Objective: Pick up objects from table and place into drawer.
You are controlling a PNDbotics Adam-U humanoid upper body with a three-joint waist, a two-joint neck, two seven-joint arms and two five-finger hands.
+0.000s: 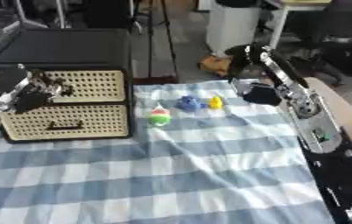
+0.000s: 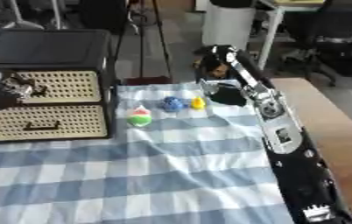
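- My left hand (image 1: 37, 89) sits at the upper drawer (image 1: 87, 85); grip unclear, so pulling could slip.
- My right hand (image 1: 259, 94), fingers unclear, could scatter the yellow toy (image 1: 216, 103).

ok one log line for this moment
left hand: at upper drawer front | right hand: raised high, short of yellow toy | blue toy, green-red toy: on cloth

A blue-and-white checked cloth (image 1: 171, 175) covers the table (image 2: 325, 131), bearing a wicker-fronted drawer cabinet (image 1: 72, 105), a green-and-red toy (image 1: 159, 117), a blue toy (image 1: 188, 103) and a yellow toy (image 1: 216, 102).
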